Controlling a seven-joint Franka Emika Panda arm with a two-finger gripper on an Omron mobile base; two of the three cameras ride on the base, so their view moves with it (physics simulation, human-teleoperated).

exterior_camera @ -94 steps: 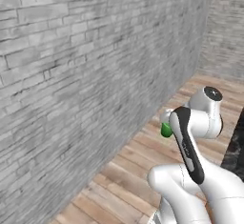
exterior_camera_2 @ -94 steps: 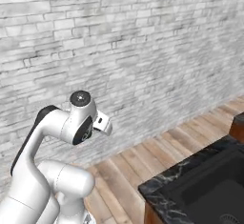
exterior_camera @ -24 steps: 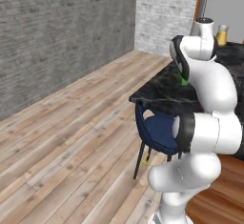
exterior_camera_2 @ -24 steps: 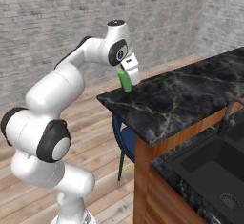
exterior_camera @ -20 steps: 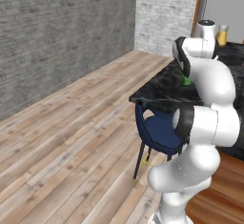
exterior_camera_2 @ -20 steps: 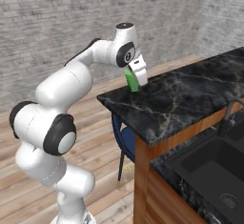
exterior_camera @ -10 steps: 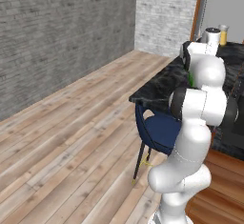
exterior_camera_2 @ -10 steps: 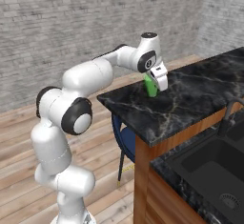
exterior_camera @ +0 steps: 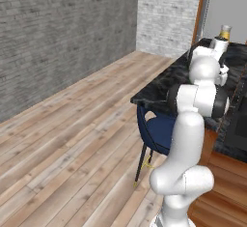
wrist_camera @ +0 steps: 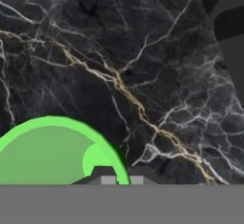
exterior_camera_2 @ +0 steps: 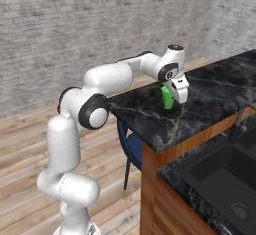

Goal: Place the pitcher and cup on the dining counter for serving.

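Cup (exterior_camera_2: 167, 97) green, empty, rim clamped by gripper (exterior_camera_2: 173, 100), above dining counter (exterior_camera_2: 210, 99); pitcher (exterior_camera: 224, 32) far end.

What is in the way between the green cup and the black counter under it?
Nothing visible. The gripper holds the cup low over a bare patch of the counter; the pitcher stands farther along it.

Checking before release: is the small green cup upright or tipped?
Upright: the small bright green tapered cup stands vertical in the shut gripper, its rim facing the hand camera.

Bare dining counter (exterior_camera_2: 210, 99) around the cup (exterior_camera_2: 167, 97); pitcher (exterior_camera: 224, 32) stands well apart.
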